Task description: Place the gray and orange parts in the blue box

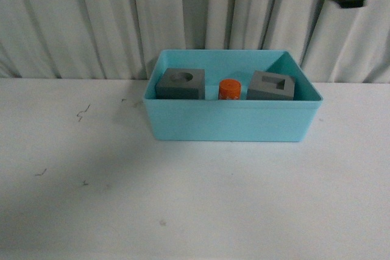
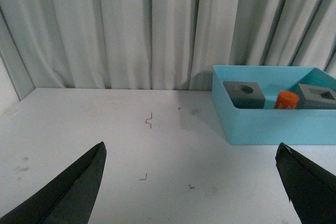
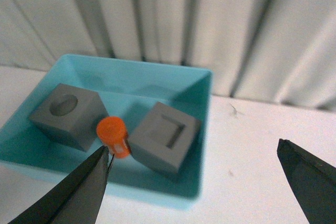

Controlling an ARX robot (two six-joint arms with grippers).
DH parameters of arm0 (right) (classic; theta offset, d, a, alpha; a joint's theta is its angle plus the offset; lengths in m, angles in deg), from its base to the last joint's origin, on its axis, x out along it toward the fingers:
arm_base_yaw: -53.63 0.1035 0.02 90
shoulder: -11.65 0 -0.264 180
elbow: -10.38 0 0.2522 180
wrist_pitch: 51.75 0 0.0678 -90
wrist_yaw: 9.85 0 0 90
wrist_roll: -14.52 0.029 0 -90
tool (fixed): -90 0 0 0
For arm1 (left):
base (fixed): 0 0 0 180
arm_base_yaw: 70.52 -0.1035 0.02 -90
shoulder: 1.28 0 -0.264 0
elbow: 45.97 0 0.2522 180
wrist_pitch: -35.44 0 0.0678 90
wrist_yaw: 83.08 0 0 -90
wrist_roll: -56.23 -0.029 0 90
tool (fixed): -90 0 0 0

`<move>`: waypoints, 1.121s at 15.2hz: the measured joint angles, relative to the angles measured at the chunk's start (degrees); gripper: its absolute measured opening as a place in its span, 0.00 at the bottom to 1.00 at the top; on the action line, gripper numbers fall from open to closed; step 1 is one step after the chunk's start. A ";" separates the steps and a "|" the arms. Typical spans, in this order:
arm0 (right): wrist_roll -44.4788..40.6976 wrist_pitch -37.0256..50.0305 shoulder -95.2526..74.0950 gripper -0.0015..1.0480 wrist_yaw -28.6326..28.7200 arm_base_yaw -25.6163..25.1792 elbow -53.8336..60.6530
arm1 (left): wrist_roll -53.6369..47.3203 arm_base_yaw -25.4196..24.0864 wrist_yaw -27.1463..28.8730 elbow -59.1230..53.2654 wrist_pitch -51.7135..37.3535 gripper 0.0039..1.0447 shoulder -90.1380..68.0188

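front view: blue box (image 1: 231, 123) on white table (image 1: 183, 199), close to the curtain (image 1: 91, 16); all three parts inside.
round-hole cube (image 1: 180, 83): left end of box, upright, hole facing up.
orange cylinder (image 1: 230, 89): stands between the two cubes, just beside both; contact unclear.
square-hole cube (image 1: 271, 86): right end of box, turned slightly against the box walls.
right arm: only a dark blurred bit at the upper right corner of front view, high above the box's right side.
right gripper (image 3: 191, 182): jaws spread wide, nothing between them; raised above the box, looking down on all three parts.
left gripper (image 2: 191, 182): jaws wide apart, empty; over bare table well to the left of the box.
left wrist view: box sits to one side, both cubes and cylinder visible over its rim.
table marks: a few small dark scuffs (image 1: 82, 112) left of the box.
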 joint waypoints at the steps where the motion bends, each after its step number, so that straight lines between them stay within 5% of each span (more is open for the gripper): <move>1: 3.54 -1.79 6.49 0.94 -2.21 -1.49 5.22 | 0.00 0.00 0.02 0.00 0.00 0.94 0.00; 7: 7.78 1.81 15.15 0.92 -4.70 -1.25 12.59 | 0.00 0.00 0.02 0.00 0.00 0.94 0.00; 9: 3.98 22.80 16.90 0.70 -10.19 -0.94 25.27 | -0.02 0.00 0.04 0.00 0.02 0.94 0.00; 12: 2.60 32.37 25.46 0.34 -10.12 -2.36 36.79 | -0.02 0.00 0.00 0.00 0.00 0.94 0.00; 13: 2.36 32.61 30.25 0.03 -7.08 -5.73 44.92 | 0.00 0.00 0.02 0.00 0.00 0.94 0.00; 17: 2.14 31.06 39.91 0.02 -6.91 -5.60 52.22 | -0.02 0.00 0.02 0.00 0.00 0.94 0.00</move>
